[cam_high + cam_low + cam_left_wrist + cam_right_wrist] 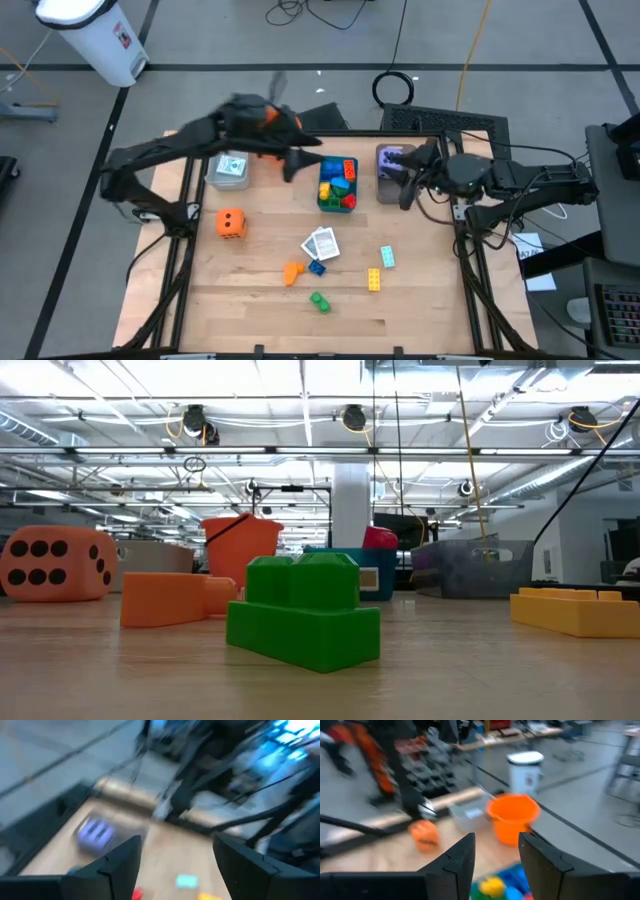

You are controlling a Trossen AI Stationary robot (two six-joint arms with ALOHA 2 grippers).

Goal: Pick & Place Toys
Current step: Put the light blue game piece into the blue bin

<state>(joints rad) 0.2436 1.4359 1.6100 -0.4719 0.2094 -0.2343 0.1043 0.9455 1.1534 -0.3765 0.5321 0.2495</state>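
Teal tray (337,186) holds bricks already; left gripper (296,163) hovers beside it, jaws apart and empty. Right gripper (408,188) moves opposite, jaws apart. Green brick (319,301) lies well below the tray (descend squarely over it).

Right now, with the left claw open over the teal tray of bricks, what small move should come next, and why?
Probably swing the left claw back toward the loose toys. Its jaws stand open and empty beside the teal tray, while the green brick, yellow brick and orange die lie unsorted on the table. The right claw is moving by the grey tray.
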